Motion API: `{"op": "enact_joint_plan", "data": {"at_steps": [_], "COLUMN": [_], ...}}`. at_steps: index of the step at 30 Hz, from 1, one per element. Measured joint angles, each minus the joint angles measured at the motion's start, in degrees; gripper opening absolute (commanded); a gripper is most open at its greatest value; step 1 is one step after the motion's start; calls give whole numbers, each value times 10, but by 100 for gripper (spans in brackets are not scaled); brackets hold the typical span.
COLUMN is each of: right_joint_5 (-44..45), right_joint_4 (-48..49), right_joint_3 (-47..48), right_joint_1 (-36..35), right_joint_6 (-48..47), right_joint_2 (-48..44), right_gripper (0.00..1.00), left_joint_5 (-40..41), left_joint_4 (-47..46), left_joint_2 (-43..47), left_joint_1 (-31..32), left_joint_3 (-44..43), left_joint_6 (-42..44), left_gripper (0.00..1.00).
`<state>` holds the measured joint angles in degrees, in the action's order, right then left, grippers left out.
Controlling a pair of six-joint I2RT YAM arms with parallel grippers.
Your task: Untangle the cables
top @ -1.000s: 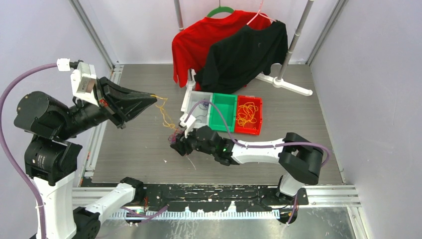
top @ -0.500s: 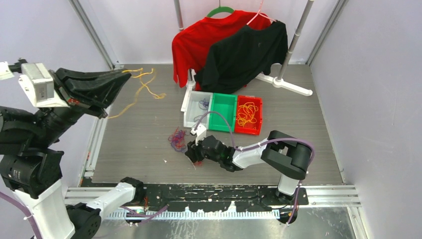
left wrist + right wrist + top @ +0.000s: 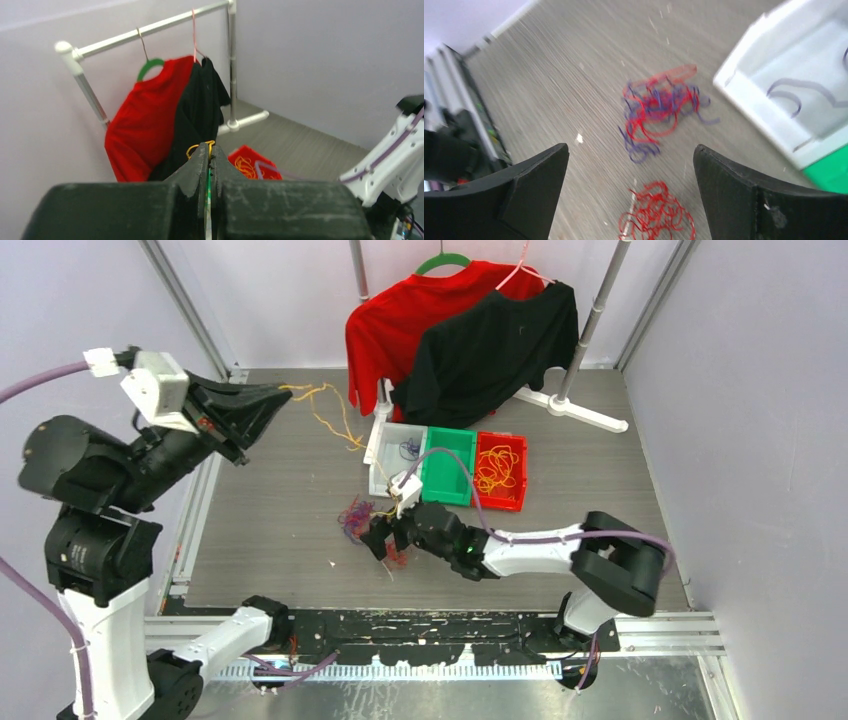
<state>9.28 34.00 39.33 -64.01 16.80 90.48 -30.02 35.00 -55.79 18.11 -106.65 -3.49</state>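
My left gripper (image 3: 284,396) is raised at the upper left, shut on a yellow-orange cable (image 3: 330,415) that trails down toward the white bin. In the left wrist view its jaws (image 3: 210,146) are pressed together, with a yellow loop (image 3: 196,148) poking out at the tips. My right gripper (image 3: 385,540) stands open low over the table. A small red cable bunch (image 3: 656,212) lies loose between its wide-apart fingers (image 3: 529,185). A mixed purple and red tangle (image 3: 659,105) lies just beyond it, seen from above at the tangle (image 3: 355,518).
Three bins stand in a row: white (image 3: 377,480) with a few purple strands, green (image 3: 447,465), and red (image 3: 518,502) with yellow-orange cables. Behind them a rack (image 3: 590,325) carries a red shirt (image 3: 390,325) and a black shirt (image 3: 490,345).
The right gripper has opened wide and the red bunch now lies free on the table. The left arm swung up and left, then back right, carrying the yellow-orange cable clear of the tangle.
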Motion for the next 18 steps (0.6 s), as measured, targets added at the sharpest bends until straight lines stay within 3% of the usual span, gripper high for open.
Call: {"op": "enact_joint_plan", "data": {"at_steps": [11,18], "right_joint_5": [-14,8], "right_joint_4": [-109,-200], "right_joint_3": [94,118], "right_joint_1": [0,0], "right_joint_6": [-32,-67], "right_joint_2": [-183,-210], "right_gripper": [100,100], "left_joint_5": [-60,-84], "left_joint_4": [36,38], "left_joint_2": [32,38], "left_joint_1": [0,0], "left_joint_3": [95,95], "left_joint_6": [15,27], "left_gripper": [0,0]}}
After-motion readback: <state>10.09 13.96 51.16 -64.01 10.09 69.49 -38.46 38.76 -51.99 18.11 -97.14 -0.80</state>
